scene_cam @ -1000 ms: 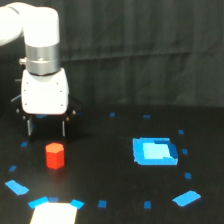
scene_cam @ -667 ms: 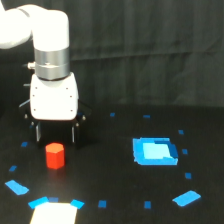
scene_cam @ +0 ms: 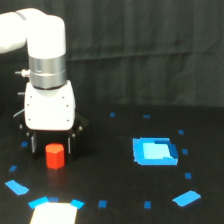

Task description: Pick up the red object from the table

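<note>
The red object (scene_cam: 54, 156) is a small red-orange stubby block standing upright on the black table (scene_cam: 110, 180) at the exterior view's left. My gripper (scene_cam: 52, 149) hangs from the white arm directly over it. It is open, with the two dark fingers (scene_cam: 70, 144) standing one on each side of the block, their tips low near the table. I cannot tell whether the fingers touch the block. The block's front face shows fully between the fingers.
A larger blue square patch (scene_cam: 155, 151) lies right of centre. Small blue tape marks (scene_cam: 186, 198) dot the table in a ring. A bright white patch (scene_cam: 52, 214) sits at the near left edge. A dark curtain (scene_cam: 150, 50) hangs behind.
The gripper has moved to the exterior view's right and lower, from behind and left of the red block to straddling it. The block has not moved.
</note>
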### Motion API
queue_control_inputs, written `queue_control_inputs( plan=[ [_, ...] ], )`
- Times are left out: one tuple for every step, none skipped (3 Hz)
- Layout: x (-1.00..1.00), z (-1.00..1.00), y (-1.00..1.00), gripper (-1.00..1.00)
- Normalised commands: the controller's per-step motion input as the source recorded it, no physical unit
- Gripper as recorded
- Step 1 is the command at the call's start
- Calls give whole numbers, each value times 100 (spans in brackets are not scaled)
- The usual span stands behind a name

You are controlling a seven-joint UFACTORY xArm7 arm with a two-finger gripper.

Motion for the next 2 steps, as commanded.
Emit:
queue_control_inputs(
  plan=[
    [5, -14, -34, -79],
    [35, -24, -16, -99]
  ],
)
